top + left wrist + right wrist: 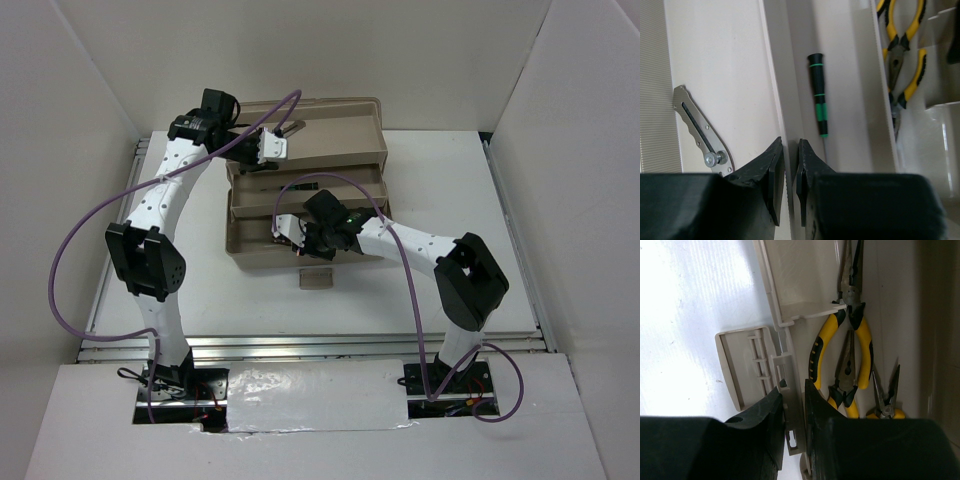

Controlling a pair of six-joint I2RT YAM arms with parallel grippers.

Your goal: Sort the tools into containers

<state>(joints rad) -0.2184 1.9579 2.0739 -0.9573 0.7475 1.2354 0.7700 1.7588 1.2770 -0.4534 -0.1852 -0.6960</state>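
My left claw (790,146) is pressed nearly together on a thin upright wall of the toolbox (340,135). The toolbox stands mid-desk (470,200), toward the far edge. The wall's rim runs straight into the narrow slit between my fingers, so I am pinching it. Just across that wall, on my right-finger side, a dark screwdriver (818,95) with green bands lies along the tray floor. It is parallel to the wall and close to my fingertip, but I cannot tell whether they touch. On the other side of the wall a grey metal tool (697,127) lies flat, its screw end beside my left finger. The wall stands between the two tools.

My right claw (792,390) is closed the same way on the front wall of the tier nearest the desk's near edge, gripping its rim. The three pliers (852,310) lie inside that tier, just beyond my right finger. Their yellow handles crowd together and their noses point away from me. A small beige ledge juts from the wall and meets the joint of the largest pair. Outside the wall, on the bare desk toward the near edge, lies the flat beige latch piece (740,370), just beside my left finger.
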